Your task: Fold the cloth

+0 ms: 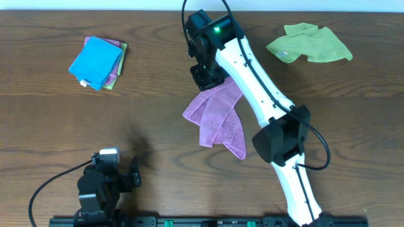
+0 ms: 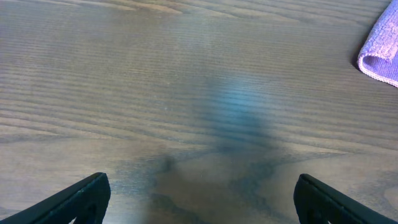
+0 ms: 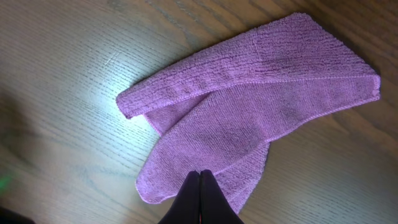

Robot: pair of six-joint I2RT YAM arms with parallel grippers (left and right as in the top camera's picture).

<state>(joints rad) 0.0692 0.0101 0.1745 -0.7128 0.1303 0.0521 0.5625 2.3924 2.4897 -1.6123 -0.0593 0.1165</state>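
Note:
The purple cloth (image 1: pixel 218 116) lies loosely folded in the middle of the wooden table, with overlapping layers. It fills the right wrist view (image 3: pixel 249 106), and one corner shows in the left wrist view (image 2: pixel 382 50). My right gripper (image 1: pixel 207 74) is at the cloth's far end. Its fingers (image 3: pixel 200 174) are pressed together, and they hang well above the cloth, holding nothing. My left gripper (image 1: pixel 117 167) rests at the near left, far from the cloth. Its fingers (image 2: pixel 202 182) are wide apart over bare wood.
A stack of folded cloths with a blue one on top (image 1: pixel 96 61) sits at the far left. A crumpled green cloth (image 1: pixel 309 44) lies at the far right. The right arm reaches across the table's right middle.

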